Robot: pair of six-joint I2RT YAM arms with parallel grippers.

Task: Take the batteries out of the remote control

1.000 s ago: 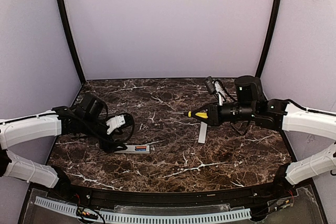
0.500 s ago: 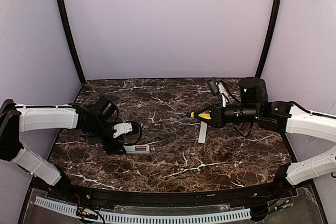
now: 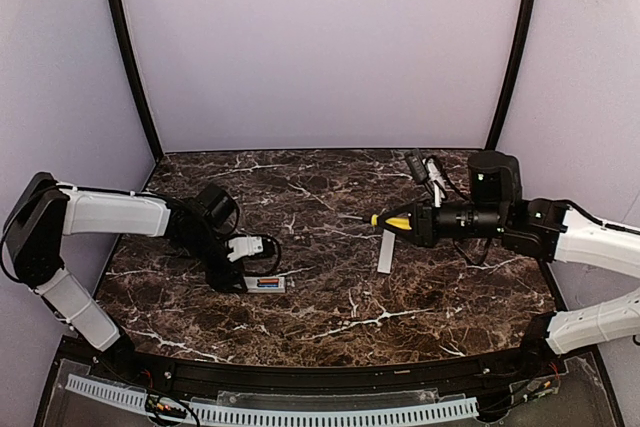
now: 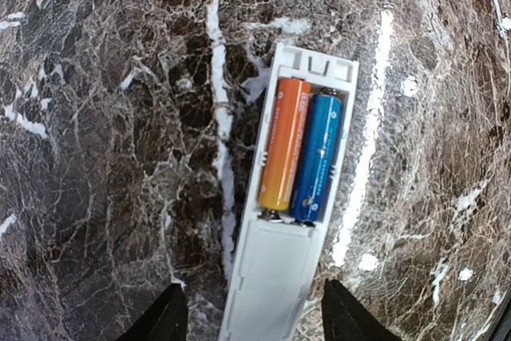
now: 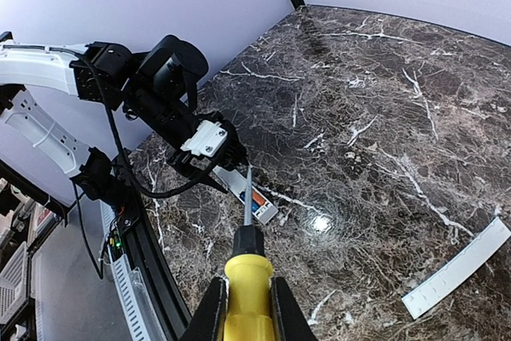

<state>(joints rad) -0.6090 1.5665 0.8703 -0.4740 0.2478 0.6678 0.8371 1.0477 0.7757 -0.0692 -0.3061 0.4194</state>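
Marble table (image 3: 400, 319), left claw (image 4: 257, 319) parted astride remote control (image 4: 279, 269), right claw (image 5: 247, 314) clamping yellow screwdriver (image 5: 247, 273)

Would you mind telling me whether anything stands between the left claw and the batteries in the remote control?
Nothing visible does. The back cover is off and lies well away, so the batteries sit bare in the open compartment of the remote control. The left claw is open, astride the remote's body.
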